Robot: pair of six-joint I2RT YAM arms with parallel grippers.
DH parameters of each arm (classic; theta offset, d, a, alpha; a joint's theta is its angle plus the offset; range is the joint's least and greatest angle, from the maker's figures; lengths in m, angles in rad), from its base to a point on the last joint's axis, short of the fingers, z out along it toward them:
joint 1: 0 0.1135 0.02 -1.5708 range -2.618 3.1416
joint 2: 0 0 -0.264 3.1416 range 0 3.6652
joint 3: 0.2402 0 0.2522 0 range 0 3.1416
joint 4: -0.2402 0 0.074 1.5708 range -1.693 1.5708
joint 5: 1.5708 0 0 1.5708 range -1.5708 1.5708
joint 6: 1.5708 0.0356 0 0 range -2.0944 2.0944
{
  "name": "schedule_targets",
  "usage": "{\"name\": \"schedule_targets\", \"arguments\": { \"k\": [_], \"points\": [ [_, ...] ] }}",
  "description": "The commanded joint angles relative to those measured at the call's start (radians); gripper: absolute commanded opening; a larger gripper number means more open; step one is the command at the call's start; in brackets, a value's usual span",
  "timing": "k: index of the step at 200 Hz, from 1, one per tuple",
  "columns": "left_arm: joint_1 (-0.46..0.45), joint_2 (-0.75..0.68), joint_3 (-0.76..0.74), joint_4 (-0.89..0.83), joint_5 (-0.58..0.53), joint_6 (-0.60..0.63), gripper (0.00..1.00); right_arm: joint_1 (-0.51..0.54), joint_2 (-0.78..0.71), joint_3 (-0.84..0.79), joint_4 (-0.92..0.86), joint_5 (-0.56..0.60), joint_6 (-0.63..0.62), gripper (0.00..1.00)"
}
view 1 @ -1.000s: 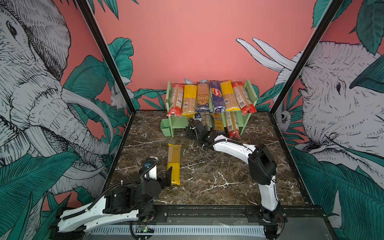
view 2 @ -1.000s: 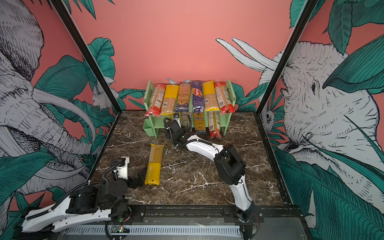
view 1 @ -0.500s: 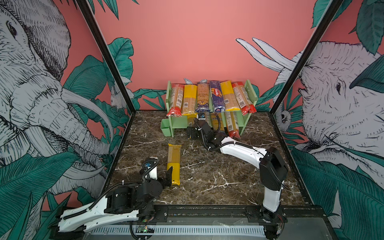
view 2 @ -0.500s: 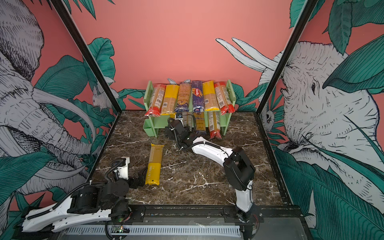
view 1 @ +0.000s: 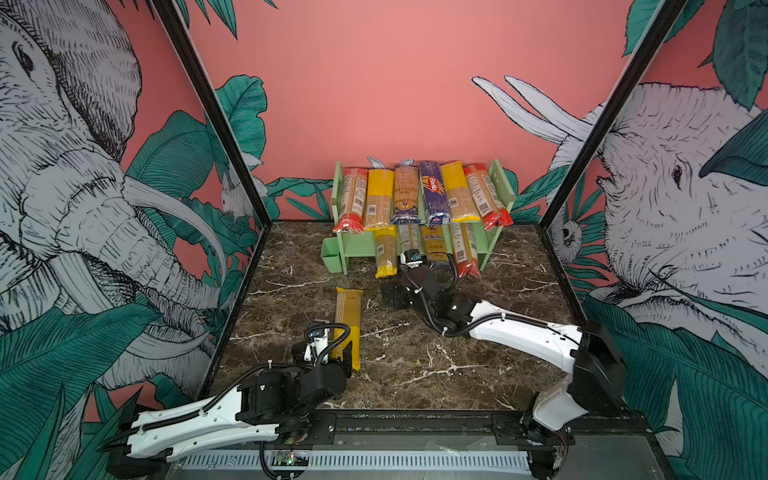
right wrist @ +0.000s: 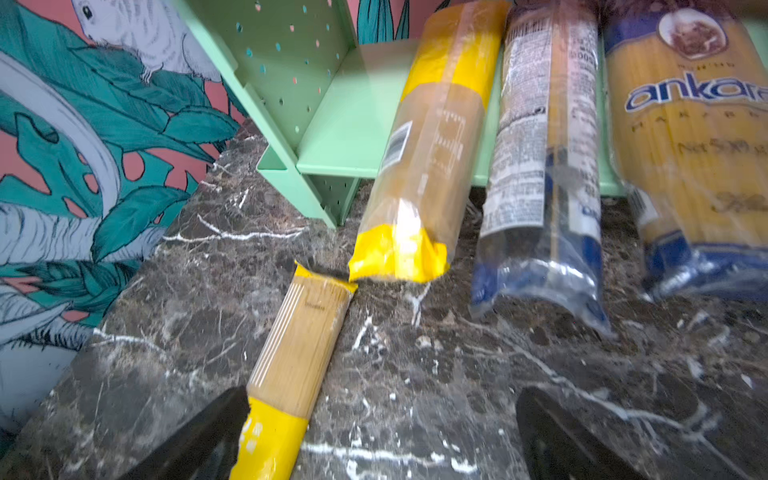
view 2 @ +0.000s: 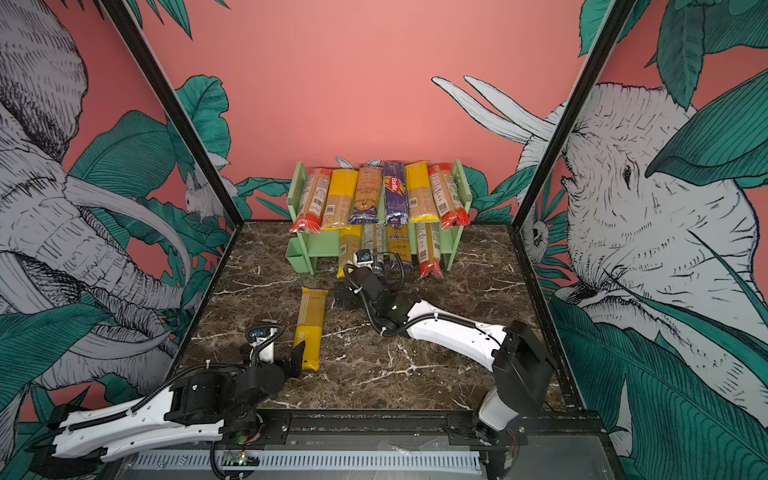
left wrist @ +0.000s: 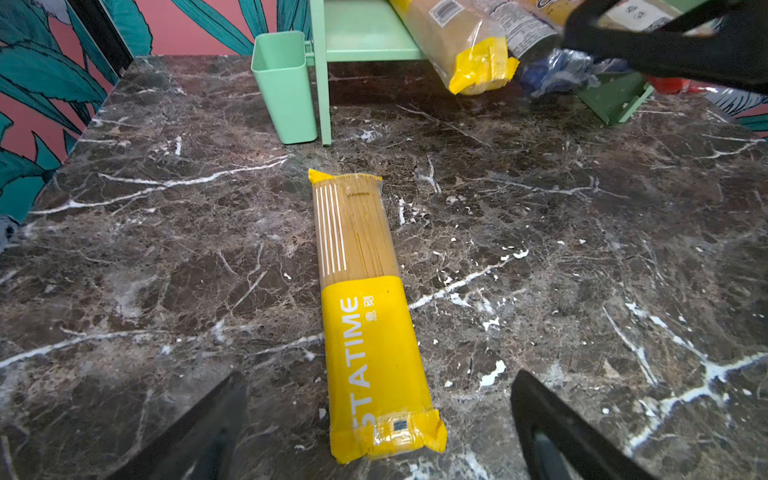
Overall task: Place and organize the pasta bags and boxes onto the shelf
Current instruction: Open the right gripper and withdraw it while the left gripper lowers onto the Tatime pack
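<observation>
In both top views the left gripper [view 1: 328, 358] stands spread wide and empty over the near end of the loose yellow packet [view 1: 348, 320]. The right gripper [view 1: 392, 296], likewise spread and empty, hangs just short of the shelf [view 1: 498, 189].

Left wrist view: the packet's near end lies between the fingers [left wrist: 199, 432], touching neither.

Right wrist view: the lower-tier packets [right wrist: 419, 187] jut out just ahead of the parted fingers.

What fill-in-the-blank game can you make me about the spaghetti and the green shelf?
The top board of the shelf holds ___ pasta packets.
One half of the lone packet on the table is coloured ___.
The left gripper is not shut but ___.
The little cup on the shelf is coloured ___.
Missing words: six, yellow, open, green.
</observation>
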State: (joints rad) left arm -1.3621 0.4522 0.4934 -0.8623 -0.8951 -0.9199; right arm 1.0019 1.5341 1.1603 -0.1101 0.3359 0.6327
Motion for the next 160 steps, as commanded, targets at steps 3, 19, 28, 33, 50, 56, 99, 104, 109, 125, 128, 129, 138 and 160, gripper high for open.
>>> {"name": "schedule_targets", "arguments": {
  "k": [3, 19, 28, 33, 50, 56, 99, 104, 109, 125, 128, 129, 138, 160],
  "points": [
    [-0.004, 0.018, -0.047, 0.019, 0.015, -0.103, 0.99, 0.031, -0.114, -0.082, -0.045, 0.052, 0.026, 0.99],
    [-0.003, 0.033, -0.079, 0.036, 0.032, -0.138, 1.00, 0.050, -0.187, -0.131, -0.082, 0.083, 0.028, 0.99],
    [-0.004, 0.046, -0.097, 0.043, 0.040, -0.163, 0.99, 0.060, -0.223, -0.153, -0.105, 0.100, 0.027, 0.99],
    [-0.004, 0.054, -0.108, 0.047, 0.043, -0.178, 1.00, 0.065, -0.241, -0.164, -0.117, 0.107, 0.027, 0.99],
    [-0.004, 0.081, -0.145, 0.077, 0.062, -0.203, 1.00, 0.078, -0.299, -0.207, -0.144, 0.124, 0.034, 0.99],
    [-0.003, 0.089, -0.159, 0.100, 0.071, -0.204, 0.99, 0.082, -0.318, -0.221, -0.150, 0.127, 0.036, 0.99],
    [-0.004, 0.142, -0.269, 0.249, 0.103, -0.213, 0.99, 0.104, -0.423, -0.299, -0.178, 0.141, 0.057, 0.99],
    [-0.003, 0.148, -0.278, 0.264, 0.108, -0.212, 1.00, 0.106, -0.431, -0.306, -0.183, 0.141, 0.059, 0.99],
    [-0.004, 0.155, -0.288, 0.279, 0.114, -0.212, 1.00, 0.110, -0.439, -0.311, -0.189, 0.146, 0.062, 0.99],
    [-0.004, 0.177, -0.311, 0.326, 0.129, -0.206, 1.00, 0.116, -0.466, -0.332, -0.198, 0.153, 0.069, 0.99],
    [-0.004, 0.180, -0.314, 0.332, 0.129, -0.206, 1.00, 0.116, -0.470, -0.335, -0.199, 0.153, 0.071, 0.99],
    [-0.004, 0.181, -0.315, 0.335, 0.130, -0.207, 0.99, 0.116, -0.470, -0.337, -0.200, 0.153, 0.072, 0.99],
    [-0.004, 0.192, -0.324, 0.344, 0.135, -0.212, 1.00, 0.120, -0.485, -0.348, -0.203, 0.153, 0.077, 0.99],
    [-0.004, 0.218, -0.338, 0.372, 0.137, -0.206, 1.00, 0.125, -0.519, -0.373, -0.210, 0.163, 0.088, 0.99]
  ]
}}
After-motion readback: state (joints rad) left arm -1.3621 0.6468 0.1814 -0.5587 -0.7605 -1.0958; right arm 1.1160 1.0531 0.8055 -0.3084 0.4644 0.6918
